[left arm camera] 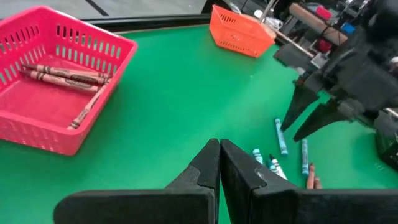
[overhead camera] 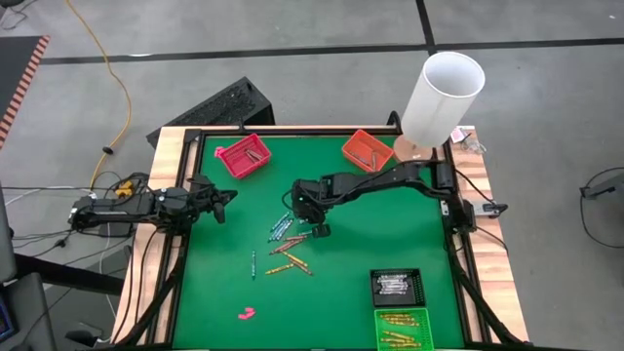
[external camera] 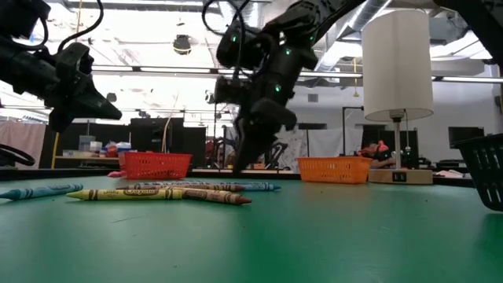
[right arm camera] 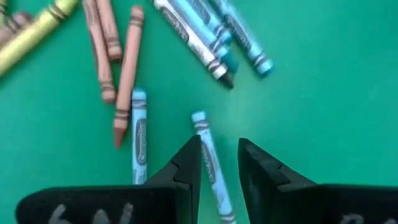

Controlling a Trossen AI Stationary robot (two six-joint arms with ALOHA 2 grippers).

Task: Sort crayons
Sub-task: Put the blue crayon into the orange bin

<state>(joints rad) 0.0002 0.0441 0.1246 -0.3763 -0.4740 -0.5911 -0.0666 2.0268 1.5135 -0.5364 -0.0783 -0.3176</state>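
The right gripper (overhead camera: 319, 230) is low over the middle of the green table (overhead camera: 390, 234), at the edge of the loose pile of crayons (overhead camera: 288, 244). Its fingers are a little apart and pointing down. In the right wrist view a blue crayon (right arm camera: 210, 163) lies on the mat between the two fingers (right arm camera: 183, 167); the fingers stand on either side of it, and I cannot tell if they touch it. Another blue crayon (right arm camera: 138, 134) lies just beside it, brown crayons (right arm camera: 112, 56) and a yellow one (right arm camera: 34, 31) lie further off, and a bunch of blue crayons (right arm camera: 211, 34) is near them.

The left gripper (overhead camera: 222, 202) waits at the left edge of the table, above the mat, with its fingers (left arm camera: 208, 165) closed together and nothing between them.

Some crayons are already in baskets. The red basket (overhead camera: 243, 156) at the far left of the table holds brown-red crayons (left arm camera: 65, 78). The orange basket (overhead camera: 367, 149) is at the far side near a white lamp (overhead camera: 444, 93). The green basket (overhead camera: 402, 330) at the near right corner holds yellow-orange crayons, and the black basket (overhead camera: 397, 286) beside it holds pale ones. A small pink lump (overhead camera: 246, 313) lies alone near the front edge.
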